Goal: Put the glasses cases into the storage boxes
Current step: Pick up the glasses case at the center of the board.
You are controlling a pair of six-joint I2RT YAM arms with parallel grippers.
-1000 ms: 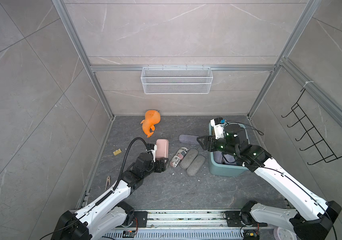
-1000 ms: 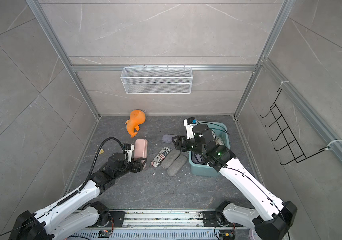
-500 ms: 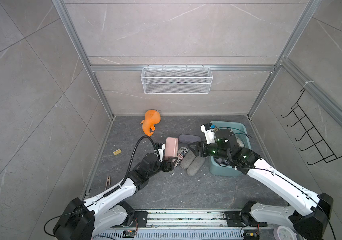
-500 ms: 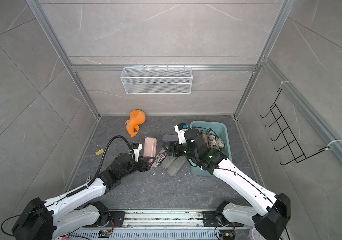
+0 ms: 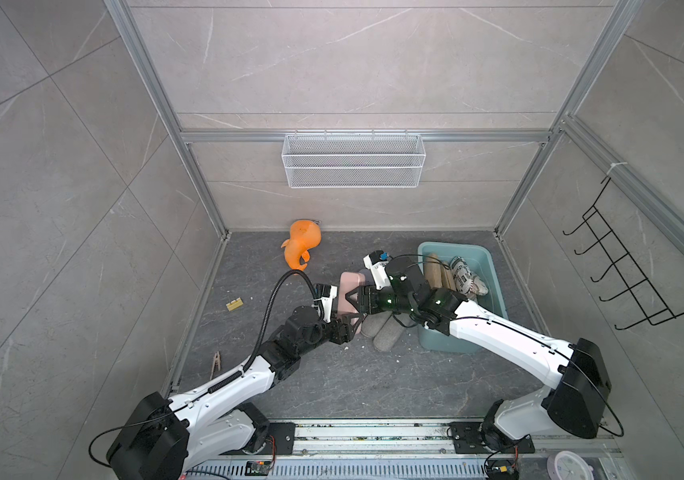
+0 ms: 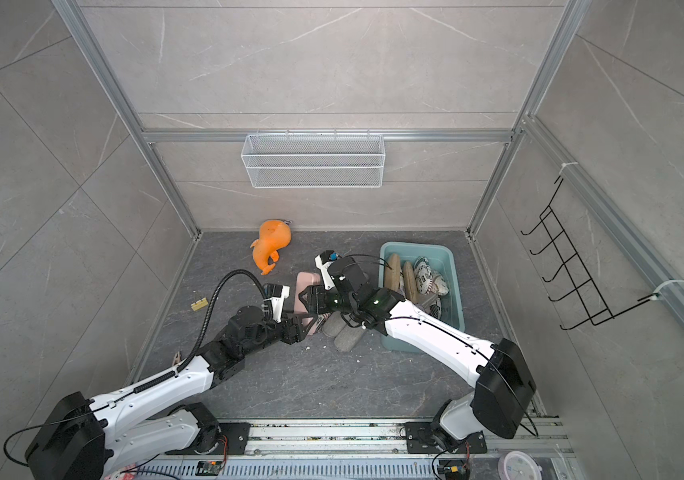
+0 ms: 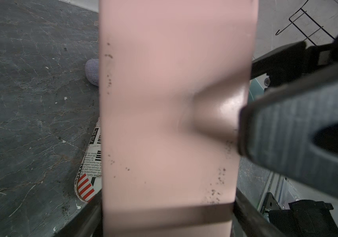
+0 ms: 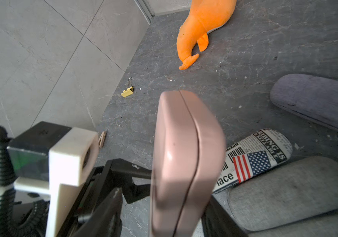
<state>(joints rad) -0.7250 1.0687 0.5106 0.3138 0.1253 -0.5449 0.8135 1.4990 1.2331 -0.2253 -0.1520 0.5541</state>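
Your left end effector (image 5: 348,322) is clamping the lower end of the pink glasses case (image 5: 346,286) and holding it upright above the bench (image 5: 332,382). Your right end effector (image 5: 355,297) is straddling the same case higher up. In the left wrist view one of its pads (image 7: 287,133) is pressing on the case's edge, but you cannot tell whether both sides are gripping. This is looking like a hand-over toward the teal storage tub (image 5: 496,286), which is sitting under the right arm.

By my judgement you are only partway through. Tan cases (image 5: 434,272) and a newspaper-print case (image 5: 463,274) are already lying in the tub. Two grey fabric cases (image 5: 386,336) are waiting side by side just beside it, with a flag-and-newsprint case (image 8: 256,160) next to them and a lilac case (image 8: 318,102) behind.

An orange plush toy (image 5: 301,247), a yellow binder clip (image 5: 234,304) and a clothespin (image 5: 216,361) are lying well apart from the work. Nothing is blocking the tub's mouth except your own right arm, which is crossing its near corner.
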